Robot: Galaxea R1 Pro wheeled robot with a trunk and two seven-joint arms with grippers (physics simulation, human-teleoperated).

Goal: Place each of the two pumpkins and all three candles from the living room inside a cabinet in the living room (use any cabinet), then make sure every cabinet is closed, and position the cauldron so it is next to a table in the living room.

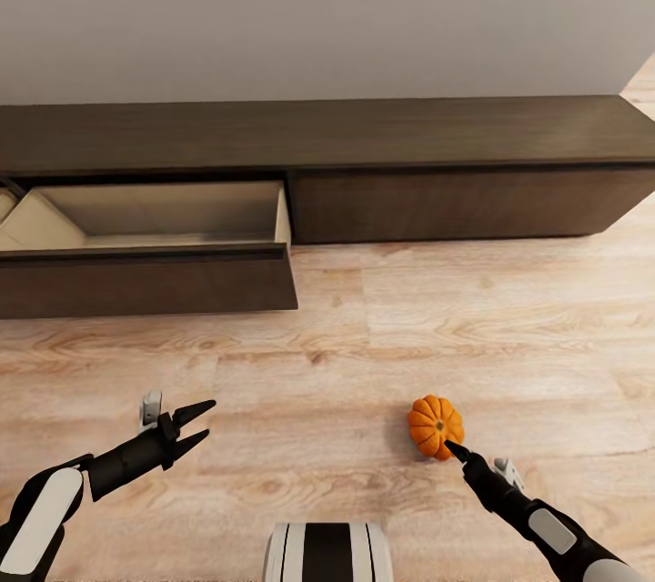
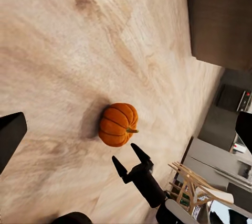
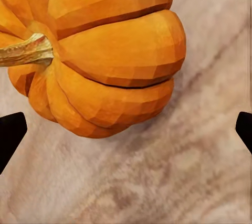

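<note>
A small orange pumpkin (image 1: 435, 425) sits upright on the wooden floor, stem up. My right gripper (image 1: 455, 450) is open just short of it, and its dark fingertips (image 3: 10, 129) stand apart at either side of the pumpkin (image 3: 105, 51) without touching it. The left wrist view shows the same pumpkin (image 2: 118, 124) with the right gripper (image 2: 128, 157) spread right beside it. My left gripper (image 1: 200, 426) hovers open and holds nothing above bare floor. The long dark-brown cabinet (image 1: 455, 200) runs along the wall. Its left drawer (image 1: 146, 282) is pulled out, showing a bare beige interior.
A grey wall rises behind the cabinet. Open floor lies between me and the drawer. My base (image 1: 327, 553) sits at the lower edge. A wooden chair (image 2: 194, 182) and grey kitchen units (image 2: 220, 124) appear far off in the left wrist view.
</note>
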